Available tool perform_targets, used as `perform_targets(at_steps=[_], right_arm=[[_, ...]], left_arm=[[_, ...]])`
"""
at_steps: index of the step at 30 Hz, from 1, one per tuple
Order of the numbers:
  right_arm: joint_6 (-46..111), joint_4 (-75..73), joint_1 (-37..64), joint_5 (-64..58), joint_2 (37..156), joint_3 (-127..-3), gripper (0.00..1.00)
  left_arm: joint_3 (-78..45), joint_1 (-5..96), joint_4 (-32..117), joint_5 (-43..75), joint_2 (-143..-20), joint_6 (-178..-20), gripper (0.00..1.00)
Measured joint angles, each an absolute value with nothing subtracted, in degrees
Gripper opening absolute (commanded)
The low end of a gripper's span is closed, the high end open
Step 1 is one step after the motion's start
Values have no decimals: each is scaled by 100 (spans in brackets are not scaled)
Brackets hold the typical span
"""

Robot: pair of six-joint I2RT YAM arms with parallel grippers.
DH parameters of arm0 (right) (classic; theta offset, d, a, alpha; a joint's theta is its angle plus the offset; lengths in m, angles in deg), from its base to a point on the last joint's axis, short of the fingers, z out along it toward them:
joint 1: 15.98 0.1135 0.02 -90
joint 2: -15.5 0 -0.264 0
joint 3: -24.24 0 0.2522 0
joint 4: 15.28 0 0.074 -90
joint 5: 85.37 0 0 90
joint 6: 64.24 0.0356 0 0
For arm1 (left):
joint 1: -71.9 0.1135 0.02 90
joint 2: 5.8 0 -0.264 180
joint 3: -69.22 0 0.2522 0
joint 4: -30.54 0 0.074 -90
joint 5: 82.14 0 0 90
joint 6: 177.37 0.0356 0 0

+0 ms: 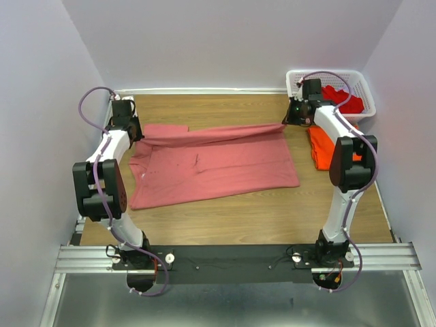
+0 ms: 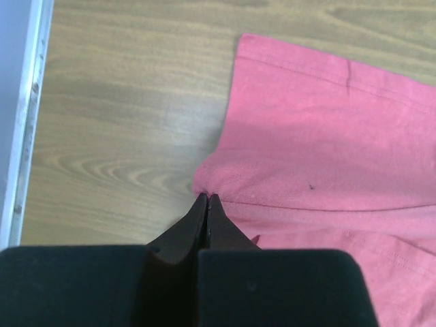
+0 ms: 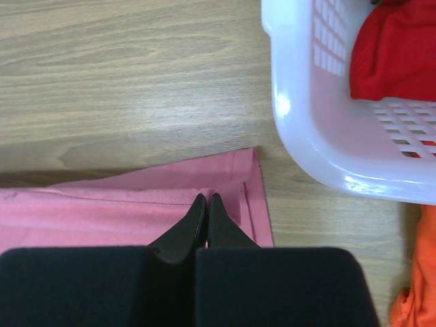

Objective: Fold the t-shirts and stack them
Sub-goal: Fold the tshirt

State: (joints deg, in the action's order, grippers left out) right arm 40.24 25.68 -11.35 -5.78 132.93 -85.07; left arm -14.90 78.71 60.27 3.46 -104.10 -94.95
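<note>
A large salmon-pink t-shirt (image 1: 218, 167) lies spread on the wooden table, its far edge lifted into a taut line between my two grippers. My left gripper (image 1: 131, 129) is shut on the shirt's far left edge, which shows in the left wrist view (image 2: 320, 136); its tips (image 2: 207, 197) pinch the cloth. My right gripper (image 1: 291, 117) is shut on the shirt's far right corner (image 3: 225, 174), with a fold of cloth between its tips (image 3: 206, 197). A bright orange t-shirt (image 1: 320, 146) lies at the right. Deep red t-shirts (image 1: 344, 101) lie in the basket.
A white plastic lattice basket (image 1: 364, 85) stands at the back right corner, close to my right gripper; its rim (image 3: 306, 143) fills the right wrist view's upper right. A white wall strip (image 2: 24, 122) runs along the table's left edge.
</note>
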Motion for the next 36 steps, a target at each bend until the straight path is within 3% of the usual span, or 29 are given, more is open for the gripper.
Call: perform_targets(at_steps=[36], right_arm=[[4321, 2570, -1170, -375, 13144, -7707, 1]], left_arm=[[-411, 7868, 5994, -57, -9848, -10004, 0]])
